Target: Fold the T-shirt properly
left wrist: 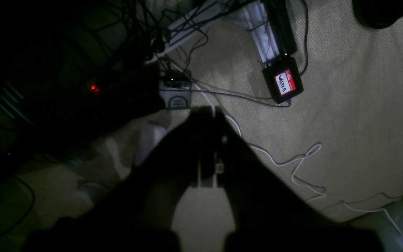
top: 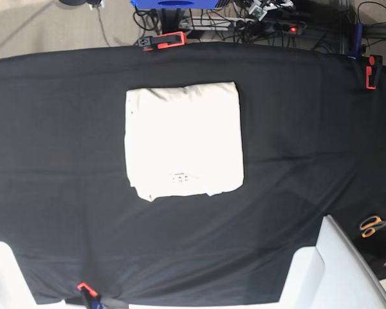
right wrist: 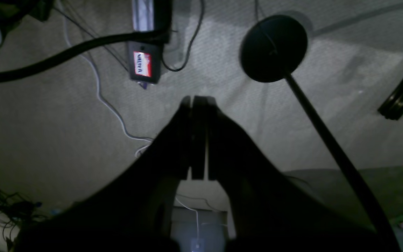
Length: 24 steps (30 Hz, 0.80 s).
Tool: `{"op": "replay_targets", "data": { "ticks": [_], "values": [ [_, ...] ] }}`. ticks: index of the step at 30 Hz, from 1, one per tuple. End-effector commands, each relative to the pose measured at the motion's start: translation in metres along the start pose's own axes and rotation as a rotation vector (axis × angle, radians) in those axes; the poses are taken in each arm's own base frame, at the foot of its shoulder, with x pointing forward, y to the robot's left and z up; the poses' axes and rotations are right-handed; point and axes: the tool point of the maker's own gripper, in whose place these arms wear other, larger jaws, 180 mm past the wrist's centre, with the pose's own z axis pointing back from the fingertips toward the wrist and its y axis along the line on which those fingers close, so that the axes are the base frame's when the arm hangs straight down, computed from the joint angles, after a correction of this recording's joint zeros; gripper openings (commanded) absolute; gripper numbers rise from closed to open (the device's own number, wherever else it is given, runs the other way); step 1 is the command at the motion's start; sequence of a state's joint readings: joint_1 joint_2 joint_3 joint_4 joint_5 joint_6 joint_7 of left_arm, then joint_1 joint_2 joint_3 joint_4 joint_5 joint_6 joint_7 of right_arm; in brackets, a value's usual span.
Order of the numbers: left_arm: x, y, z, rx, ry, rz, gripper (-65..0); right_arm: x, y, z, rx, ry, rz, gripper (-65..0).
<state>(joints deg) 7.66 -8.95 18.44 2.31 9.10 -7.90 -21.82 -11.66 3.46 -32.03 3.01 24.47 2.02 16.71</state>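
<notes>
Seemingly finished: the black table cloth point(top: 296, 161), clamped at its edges, fills the base view, and on it, slightly toward the far left, lies the T-shirt point(top: 183, 140) as a neat cream rectangle, nearly square, with a tiny dark printed mark near its near edge. One layer peeks out a little along the bottom edge and at the lower left corner. Neither arm reaches over the cloth in that view. Judged from this, folding is in its closing stage, if not done; any further move would call only for a light tidying of that protruding hem, pinching thin cloth without dragging the stack.

Both wrist views look down at beige carpet, not at the table, so the arms appear parked clear of the work. The left gripper point(left wrist: 210, 112) has its fingers pressed together on nothing, above a tangle of cables point(left wrist: 173, 31) and a small black box with a red name sticker point(left wrist: 282, 81). The right gripper point(right wrist: 198, 99) is likewise closed and empty, near a round black stand base point(right wrist: 273, 47) and its pole.

Smaller details: orange clamps point(top: 162, 40) at the far edge, orange-handled scissors point(top: 373, 225) at the right.
</notes>
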Motion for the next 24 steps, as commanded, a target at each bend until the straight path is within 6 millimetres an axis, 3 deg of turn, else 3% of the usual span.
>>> {"op": "replay_targets", "data": {
  "ticks": [1, 12, 24],
  "values": [
    [-0.007, 0.003, 0.003, 0.006, 0.006, 0.002, -65.0, -0.007, 0.000, 0.001, -0.001, 0.010, -0.003, -65.0],
    [-0.002, 0.005, 0.002, 0.009, -0.003, 0.002, -65.0, -0.011, 0.000, 0.002, -0.001, 0.017, -0.003, -65.0],
    [0.006, 0.010, 0.000, 0.017, -0.015, 0.002, -65.0, 0.016, -0.011, -0.002, -0.016, -0.029, 0.000, -65.0]
  ]
}}
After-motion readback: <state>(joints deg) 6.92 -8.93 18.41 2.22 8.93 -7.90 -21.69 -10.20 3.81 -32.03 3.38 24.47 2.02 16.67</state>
